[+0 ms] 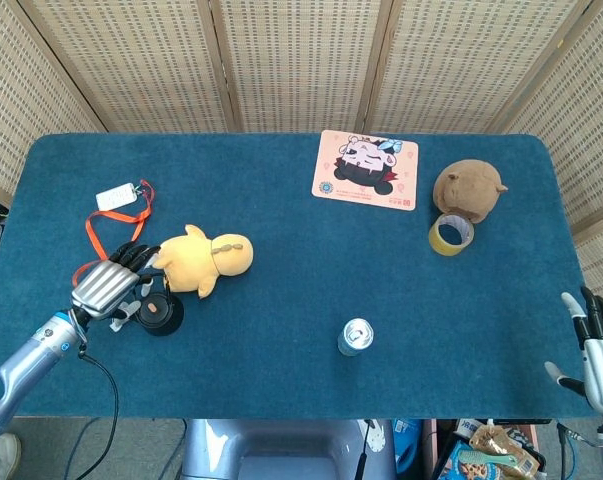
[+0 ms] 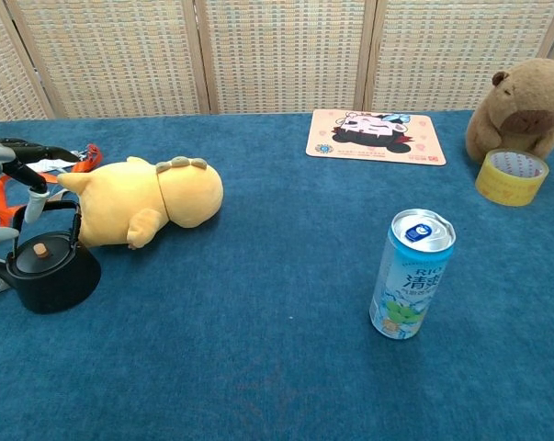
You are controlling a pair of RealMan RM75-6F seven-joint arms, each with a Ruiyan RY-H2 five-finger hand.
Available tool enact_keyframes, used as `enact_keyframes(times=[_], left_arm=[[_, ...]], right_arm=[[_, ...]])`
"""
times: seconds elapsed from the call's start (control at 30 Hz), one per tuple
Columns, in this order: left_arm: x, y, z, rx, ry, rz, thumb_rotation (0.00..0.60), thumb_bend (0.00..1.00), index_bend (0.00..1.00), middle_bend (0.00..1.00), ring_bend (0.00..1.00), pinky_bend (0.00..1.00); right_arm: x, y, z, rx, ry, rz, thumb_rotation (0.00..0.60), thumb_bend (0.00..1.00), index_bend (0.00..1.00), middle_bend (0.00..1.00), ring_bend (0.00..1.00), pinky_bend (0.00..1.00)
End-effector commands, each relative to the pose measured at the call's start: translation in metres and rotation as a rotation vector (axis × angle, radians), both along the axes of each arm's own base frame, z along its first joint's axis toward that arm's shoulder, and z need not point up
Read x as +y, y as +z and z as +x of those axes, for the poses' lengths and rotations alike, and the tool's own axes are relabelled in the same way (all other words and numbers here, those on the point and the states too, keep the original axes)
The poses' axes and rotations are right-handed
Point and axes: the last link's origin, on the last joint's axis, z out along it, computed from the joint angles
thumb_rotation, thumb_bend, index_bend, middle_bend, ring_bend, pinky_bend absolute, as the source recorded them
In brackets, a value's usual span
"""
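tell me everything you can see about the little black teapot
The black teapot is small, squat and round, with a matte, cast-iron look. It has a flat lid with a small brown knob, a short spout pointing toward the table's left edge, and a thin arched handle standing upright. It sits upright on the blue table, just in front of the yellow plush toy. The left hand hovers at its handle with fingers spread; whether a fingertip touches the handle cannot be told.

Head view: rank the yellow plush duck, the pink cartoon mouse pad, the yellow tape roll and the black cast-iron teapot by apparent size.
1. Pink cartoon mouse pad, largest.
2. Yellow plush duck, slightly smaller.
3. Yellow tape roll and black cast-iron teapot: alike; the left hand partly covers the teapot, so unranked.
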Motion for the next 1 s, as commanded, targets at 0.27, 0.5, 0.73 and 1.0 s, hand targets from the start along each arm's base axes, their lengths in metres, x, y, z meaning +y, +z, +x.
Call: enact_keyframes(times=[0.27, 0.5, 0.73, 1.0], left_arm=[[-0.002, -0.015, 0.003, 0.020, -0.013, -0.022, 0.600, 0.36, 0.51, 0.00, 0.00, 0.00], [-0.002, -0.023, 0.004, 0.032, -0.010, -0.031, 0.600, 0.36, 0.51, 0.00, 0.00, 0.00], [-0.004, -0.028, 0.005, 0.035, -0.012, -0.038, 0.600, 0.36, 0.51, 0.00, 0.00, 0.00], [-0.004, -0.032, 0.007, 0.033, -0.026, -0.039, 0.600, 0.40, 0.53, 0.00, 0.00, 0.00]], right_arm=[[0.000, 0.001, 0.000, -0.003, -0.001, -0.001, 0.600, 0.00, 0.00, 0.00, 0.00, 0.00], [0.000, 0.002, -0.001, -0.007, -0.002, -0.002, 0.600, 0.00, 0.00, 0.00, 0.00, 0.00], [0.000, 0.003, -0.001, -0.008, -0.003, -0.004, 0.600, 0.00, 0.00, 0.00, 0.00, 0.00], [0.000, 0.003, -0.002, -0.010, -0.003, -0.003, 0.600, 0.00, 0.00, 0.00, 0.00, 0.00]])
